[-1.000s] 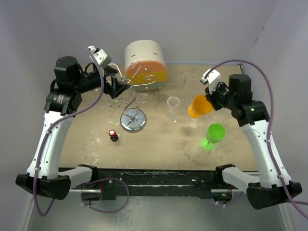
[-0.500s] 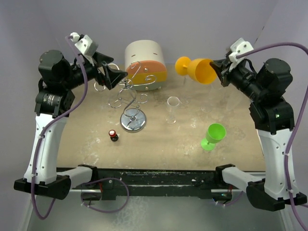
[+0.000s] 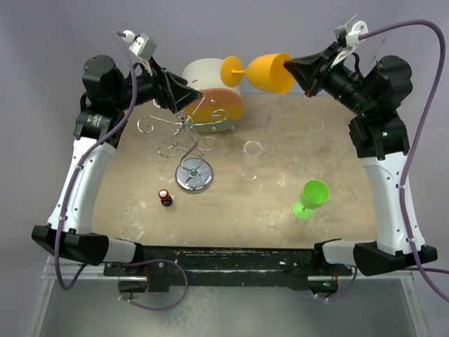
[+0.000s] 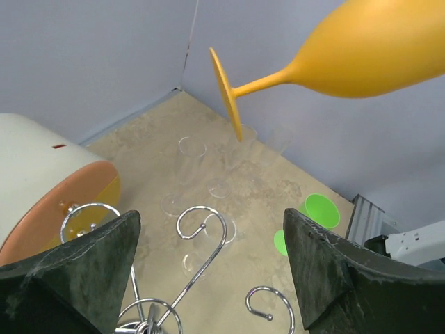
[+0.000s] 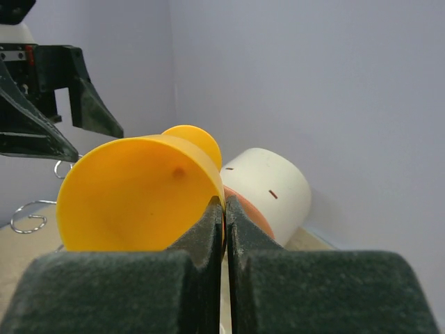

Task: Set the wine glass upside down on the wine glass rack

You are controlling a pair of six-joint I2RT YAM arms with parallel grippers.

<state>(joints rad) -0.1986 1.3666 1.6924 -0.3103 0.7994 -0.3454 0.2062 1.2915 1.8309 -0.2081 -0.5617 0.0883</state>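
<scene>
High up over the back of the table (image 3: 126,203), the right gripper (image 3: 306,73) is holding the orange wine glass (image 3: 269,73) in the air. Its two fingers (image 5: 208,236) are pressing tight on the rim of the cup, one finger inside and one outside. The glass is lying on its side. Its open mouth is facing the right gripper, and its round foot is pointing toward the left arm. From above, the foot is showing right by the top of the white-and-orange drum (image 3: 210,78), which is sitting at the back of the table. The glass is not touching the wine glass rack (image 3: 188,144). It is hanging up in the air, off to the right of the rack.

The left gripper (image 3: 184,100) is hovering over the back of the rack with its fingers (image 4: 76,271) spread wide apart. Nothing is sitting between them. From the left wrist, the silver curly hooks of the rack are showing just below those fingers, and the orange glass is floating across the top.

The rack is standing upright on its shiny round base, on the left half of the table. A small dark bottle with a red cap (image 3: 165,197) is standing just in front of the base. A clear glass (image 3: 251,160) is standing to the right of the rack. A green wine glass (image 3: 311,198) is standing farther right, closer to the arms.
</scene>
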